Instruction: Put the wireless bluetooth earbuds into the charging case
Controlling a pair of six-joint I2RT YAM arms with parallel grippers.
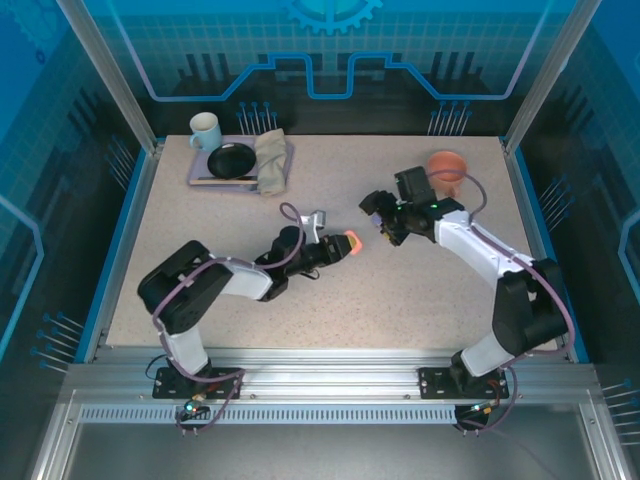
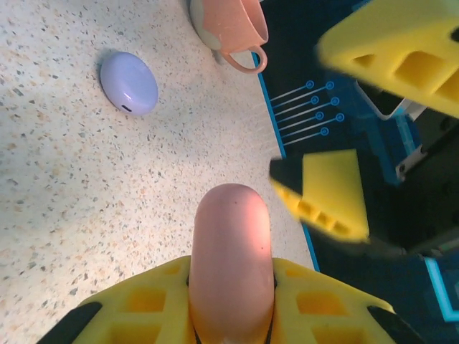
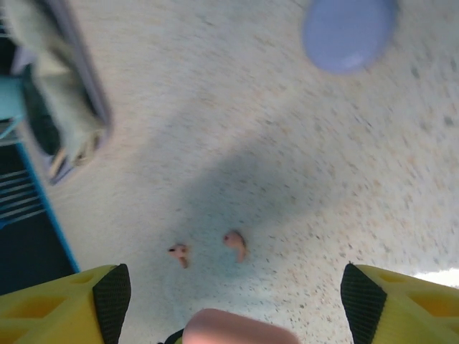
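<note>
Setting: robotics lab test cell. Speckled tabletop [image 1: 400, 290] enclosed by aluminium extrusion frame [image 1: 320, 365]; blue circuit-print wall panels [image 1: 330, 50] stand well beyond the jaws and to either side of them.

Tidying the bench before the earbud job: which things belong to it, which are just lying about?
Job: salmon-pink oval case, lilac oval case, two tiny salmon-pink earbuds.
Lying about: terracotta cup, grey tray, pale mug, black plate, beige cloth.

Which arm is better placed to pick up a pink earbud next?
Right, probably. The right gripper has open jaws and the two pink earbuds lie on the table just ahead of it. The left gripper is shut on the pink case, so it is occupied.
</note>
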